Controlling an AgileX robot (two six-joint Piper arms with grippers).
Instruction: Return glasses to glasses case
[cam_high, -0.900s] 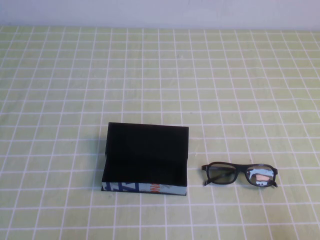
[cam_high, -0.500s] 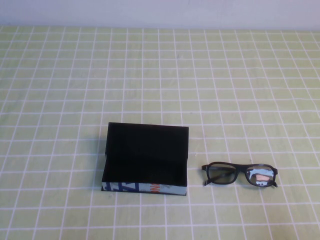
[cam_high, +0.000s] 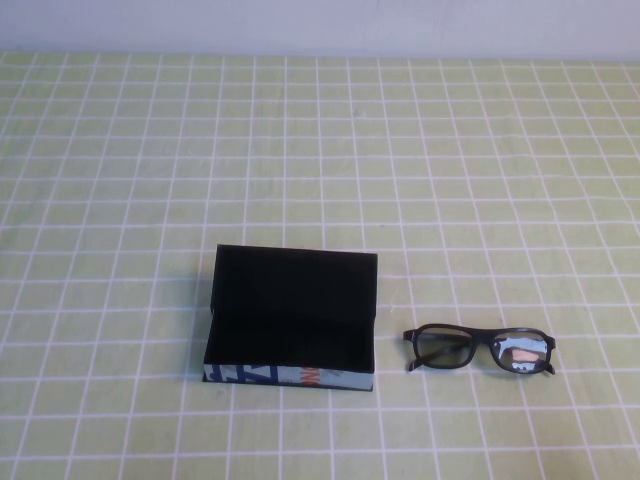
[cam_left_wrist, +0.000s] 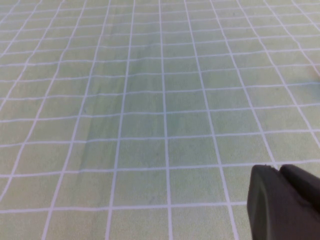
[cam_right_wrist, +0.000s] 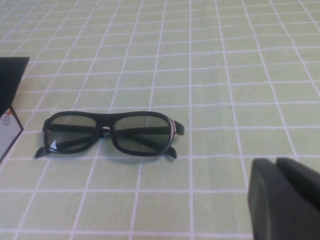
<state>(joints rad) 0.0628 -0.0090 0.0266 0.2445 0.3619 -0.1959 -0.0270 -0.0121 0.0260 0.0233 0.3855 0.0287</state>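
From where I am standing, the left claw (cam_left_wrist: 285, 200) is hanging low over bare green-checked tabletop (cam_high: 320, 150), and only a dark, blunt corner of it is showing in its own wrist view, so I cannot tell how far it is parted; nothing of the task is lying before it and it is gripping nothing that I can see. Further along, the case (cam_high: 290, 318) is sitting open on the cloth, a stiff rectangular box with a matt black lining, its flat lid tipping back toward the far side and its near wall showing blue, white and orange print. Just to its right, apart from it, the glasses (cam_high: 480, 348) are lying flat on the cloth, folded, their long axis running left to right, roughly in line with the case's long side; the thick frame is looking like smooth hard plastic and the rectangular lenses are throwing back light. The right claw (cam_right_wrist: 287, 200) is hovering on the near side of the glasses (cam_right_wrist: 110, 134), which are lying ahead of it, broadside on; again only a dark edge is showing, so its opening is not something I can tell. By my judgement the right arm is the nearer one.
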